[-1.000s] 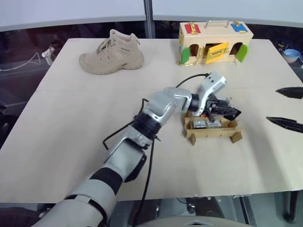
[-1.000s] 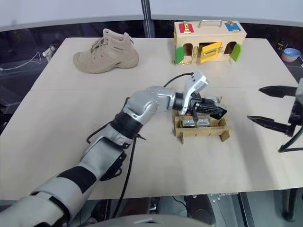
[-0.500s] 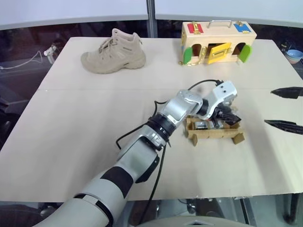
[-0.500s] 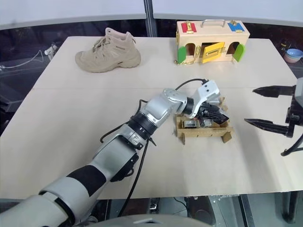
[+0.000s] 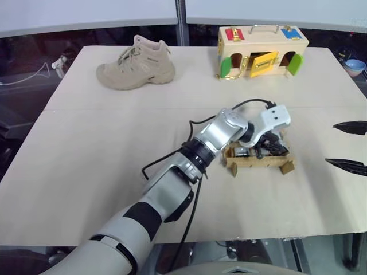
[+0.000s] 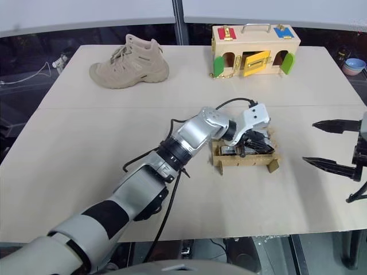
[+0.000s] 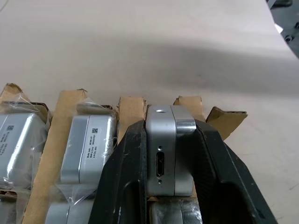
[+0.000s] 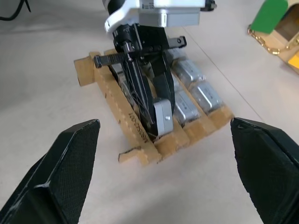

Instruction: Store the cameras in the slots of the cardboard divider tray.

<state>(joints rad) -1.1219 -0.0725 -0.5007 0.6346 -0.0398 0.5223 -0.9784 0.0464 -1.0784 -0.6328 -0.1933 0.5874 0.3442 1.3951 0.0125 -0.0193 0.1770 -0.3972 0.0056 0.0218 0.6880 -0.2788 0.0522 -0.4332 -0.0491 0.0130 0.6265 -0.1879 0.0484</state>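
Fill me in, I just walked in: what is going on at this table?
The robot's left gripper holds a silver camera in its jaws, setting it into a slot of the cardboard divider tray, where other wrapped cameras already sit. The right gripper hovers open beside the tray, holding nothing.

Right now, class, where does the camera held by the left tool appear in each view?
Head views: hidden behind the left tool, above the cardboard tray.
Left wrist: camera low centre, between the fingers.
Right wrist: camera centre, at the tray's corner.
Shared landmark: the tray.
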